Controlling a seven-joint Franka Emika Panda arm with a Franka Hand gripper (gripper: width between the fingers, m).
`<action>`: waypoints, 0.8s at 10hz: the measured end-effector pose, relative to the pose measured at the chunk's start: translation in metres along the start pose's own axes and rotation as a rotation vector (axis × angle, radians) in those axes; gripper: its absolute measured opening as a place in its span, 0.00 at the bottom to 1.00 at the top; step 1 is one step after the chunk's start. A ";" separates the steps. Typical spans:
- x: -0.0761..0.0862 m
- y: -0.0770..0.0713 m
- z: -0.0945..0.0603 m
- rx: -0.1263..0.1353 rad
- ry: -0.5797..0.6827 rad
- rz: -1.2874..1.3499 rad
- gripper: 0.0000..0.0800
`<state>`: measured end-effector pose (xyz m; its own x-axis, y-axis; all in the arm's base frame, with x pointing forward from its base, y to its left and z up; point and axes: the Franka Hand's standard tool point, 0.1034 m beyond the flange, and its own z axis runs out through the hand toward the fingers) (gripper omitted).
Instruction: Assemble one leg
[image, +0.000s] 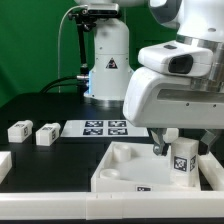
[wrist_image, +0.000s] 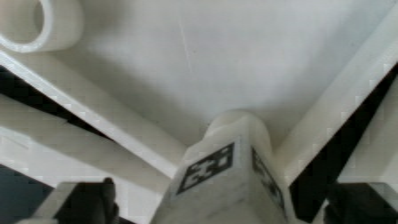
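Observation:
My gripper (image: 168, 143) hangs over the large white panel (image: 120, 165) at the exterior view's right. It is opening around the leg (image: 181, 160), a small white block with black-and-white markers, tilted with its lower end near the panel's surface. In the wrist view the leg (wrist_image: 228, 165) stands between my dark fingers (wrist_image: 89, 205), pointing away at the panel (wrist_image: 196, 70). A round socket (wrist_image: 39, 25) of the panel shows at a corner of that view. I cannot tell whether the leg touches the panel.
Two more white marked blocks (image: 19, 130) (image: 46, 134) lie on the black table at the exterior view's left. The marker board (image: 105, 127) lies behind the panel. Another white part (image: 3, 165) shows at the left edge. The robot base (image: 108, 70) stands at the back.

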<state>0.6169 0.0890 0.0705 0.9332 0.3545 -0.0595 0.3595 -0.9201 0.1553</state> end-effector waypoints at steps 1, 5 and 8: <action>0.000 -0.001 0.000 0.000 0.002 -0.001 0.80; 0.000 -0.001 0.001 0.001 0.003 0.000 0.81; 0.000 -0.001 0.001 0.001 0.003 0.000 0.81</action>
<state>0.6166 0.0895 0.0692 0.9332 0.3551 -0.0563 0.3595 -0.9202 0.1548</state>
